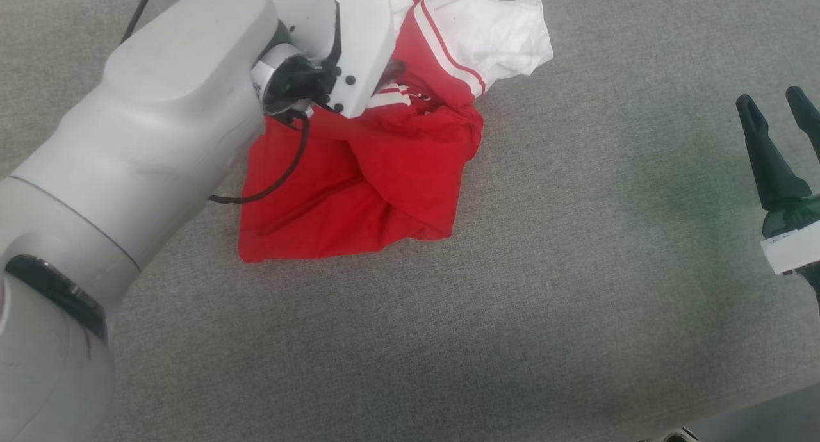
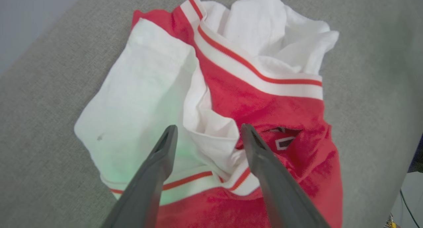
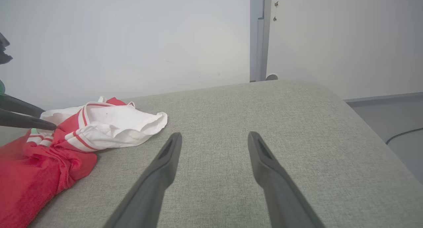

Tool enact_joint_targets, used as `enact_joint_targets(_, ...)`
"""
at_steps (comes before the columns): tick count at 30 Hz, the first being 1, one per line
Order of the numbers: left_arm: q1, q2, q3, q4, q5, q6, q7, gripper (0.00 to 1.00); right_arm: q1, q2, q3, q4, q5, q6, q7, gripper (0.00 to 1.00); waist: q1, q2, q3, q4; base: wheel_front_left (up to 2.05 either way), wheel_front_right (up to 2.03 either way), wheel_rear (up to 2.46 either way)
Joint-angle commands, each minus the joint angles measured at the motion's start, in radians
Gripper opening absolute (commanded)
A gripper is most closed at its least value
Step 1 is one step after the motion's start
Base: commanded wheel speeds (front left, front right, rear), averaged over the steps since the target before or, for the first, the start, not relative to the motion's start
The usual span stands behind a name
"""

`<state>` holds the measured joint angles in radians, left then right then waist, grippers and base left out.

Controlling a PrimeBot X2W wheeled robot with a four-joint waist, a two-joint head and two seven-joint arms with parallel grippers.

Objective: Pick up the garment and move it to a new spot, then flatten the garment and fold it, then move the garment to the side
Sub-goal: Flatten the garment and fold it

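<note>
Presently, the garment (image 1: 384, 179) is seen crumpled in a loose heap on the grey fabric-covered counter (image 1: 512, 339), a little left of centre near the top of the head view. Its red body is bunched nearest the robot, and the white sleeves with striped trim are piled at the far end.

The left hand (image 2: 208, 127) is held directly over the heap with its fingers (image 2: 264, 162) spread apart. In the left wrist view a raised white fold is seen between them, with striped trim just below it. Nothing is clamped, and whether the fingertips touch the cloth cannot be told. In the head view most of this hand is hidden by its pale wrist housing (image 1: 359, 38), and a dark cable (image 1: 282, 173) is looped from the wrist over the red fabric.

The right hand (image 1: 769, 96) is held at the far right, well apart from the garment. Its fingers are parted and nothing is held; bare counter is seen beneath them in the right wrist view.
</note>
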<state>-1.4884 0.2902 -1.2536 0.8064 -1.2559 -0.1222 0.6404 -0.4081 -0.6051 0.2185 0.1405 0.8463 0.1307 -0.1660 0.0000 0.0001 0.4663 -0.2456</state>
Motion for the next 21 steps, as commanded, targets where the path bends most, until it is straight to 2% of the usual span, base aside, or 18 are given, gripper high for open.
enact_joint_targets(1,0.006,0.006,0.001,0.006,0.002,-0.002,-0.010,0.80,0.002,0.001,0.000,0.005,0.008,0.000,-0.007,1.00,0.0000,-0.0001,0.005,-0.002,0.00,0.00,0.00)
enact_joint_targets(2,0.008,0.004,0.005,0.010,-0.002,-0.002,-0.014,0.46,-0.002,0.001,0.001,0.006,0.008,0.000,-0.009,1.00,0.0000,-0.0001,0.008,-0.002,0.00,0.00,0.00)
enact_joint_targets(3,0.009,0.003,0.008,0.013,-0.007,-0.003,-0.017,0.21,-0.005,0.001,0.003,0.007,0.009,0.000,-0.011,1.00,0.0000,-0.0001,0.010,-0.002,0.00,0.00,0.00)
enact_joint_targets(4,0.007,0.002,0.011,0.016,-0.010,-0.003,-0.019,0.06,-0.008,0.000,0.005,0.008,0.010,0.000,-0.012,1.00,0.0000,-0.0001,0.011,-0.002,0.00,0.00,0.00)
enact_joint_targets(10,-0.008,-0.004,0.027,0.003,-0.035,-0.006,-0.010,0.00,-0.020,-0.008,0.011,0.015,0.013,0.000,-0.010,1.00,0.0000,-0.0001,0.009,0.011,0.00,0.00,0.00)
enact_joint_targets(16,-0.009,0.010,0.071,-0.015,-0.080,-0.007,-0.047,0.00,-0.015,-0.019,0.007,0.012,0.013,0.000,-0.004,1.00,0.0000,-0.0001,0.004,0.039,0.00,0.00,0.00)
enact_joint_targets(21,0.021,0.070,0.120,-0.055,-0.101,-0.007,-0.122,0.00,0.010,-0.032,-0.009,0.007,0.013,0.000,0.007,1.00,0.0000,-0.0001,-0.007,0.078,0.00,0.00,0.00)
